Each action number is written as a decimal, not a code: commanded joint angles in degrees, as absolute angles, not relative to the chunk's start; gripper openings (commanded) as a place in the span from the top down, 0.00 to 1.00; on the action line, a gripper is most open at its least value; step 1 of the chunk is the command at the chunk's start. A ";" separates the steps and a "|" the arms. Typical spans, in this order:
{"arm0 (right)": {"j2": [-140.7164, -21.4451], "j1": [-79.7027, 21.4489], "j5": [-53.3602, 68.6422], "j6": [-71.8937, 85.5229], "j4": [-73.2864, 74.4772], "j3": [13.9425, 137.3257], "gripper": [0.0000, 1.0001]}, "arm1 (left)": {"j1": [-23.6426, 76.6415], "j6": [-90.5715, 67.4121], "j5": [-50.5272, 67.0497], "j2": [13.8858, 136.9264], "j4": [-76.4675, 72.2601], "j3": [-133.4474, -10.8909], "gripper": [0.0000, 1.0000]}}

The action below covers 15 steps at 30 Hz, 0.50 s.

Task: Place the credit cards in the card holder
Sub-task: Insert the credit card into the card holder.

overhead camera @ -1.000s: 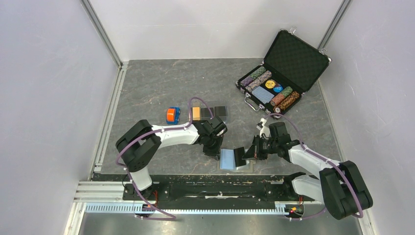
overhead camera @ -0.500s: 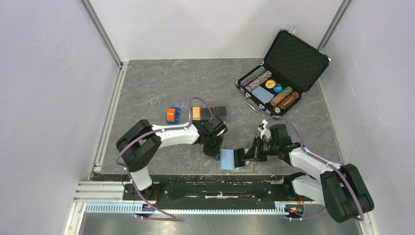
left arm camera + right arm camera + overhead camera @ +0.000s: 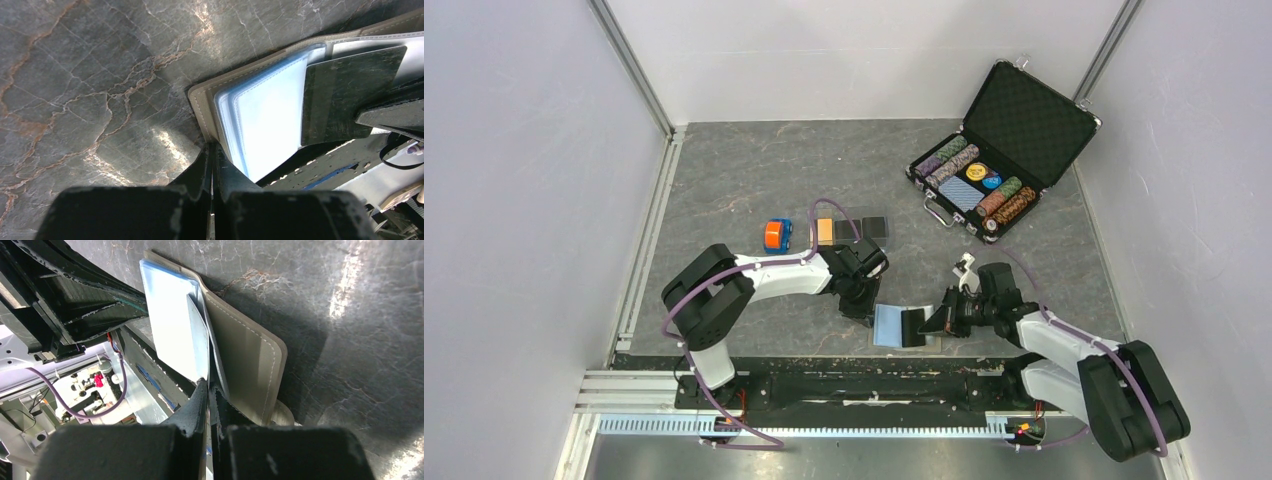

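progress looks early: you have the card holder (image 3: 889,325) spread open at the near edge of the bench, about midway between its near corners, and no card shows as seated in it. your left claw (image 3: 212,150) is closed narrow on the holder's stitched taupe rim. your right claw (image 3: 207,387) is pinched on one black card (image 3: 345,100), a thin, matte, scuffed rectangle lying over the glossy pale blue sleeves. you cannot tell whether its edge has entered a pocket. an orange-tan card (image 3: 825,231) and two dark cards (image 3: 876,227) lie further toward the far edge.
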<state>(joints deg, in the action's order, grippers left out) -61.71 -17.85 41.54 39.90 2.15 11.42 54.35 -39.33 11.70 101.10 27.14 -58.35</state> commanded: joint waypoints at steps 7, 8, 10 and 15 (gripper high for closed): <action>-64.52 -17.79 41.13 39.90 -8.73 8.87 1.00 | 56.02 -39.16 11.78 104.85 25.66 -57.48 0.98; -64.79 -17.82 41.05 40.03 -9.30 8.85 1.00 | 56.08 -39.11 11.74 104.77 25.66 -57.48 0.98; -65.51 -17.85 41.11 39.87 -9.93 8.94 1.00 | 56.16 -39.20 11.78 104.74 25.66 -57.39 0.98; -67.02 -17.79 42.35 41.12 -12.51 7.64 1.00 | 56.16 -39.34 11.87 104.78 25.83 -57.35 0.98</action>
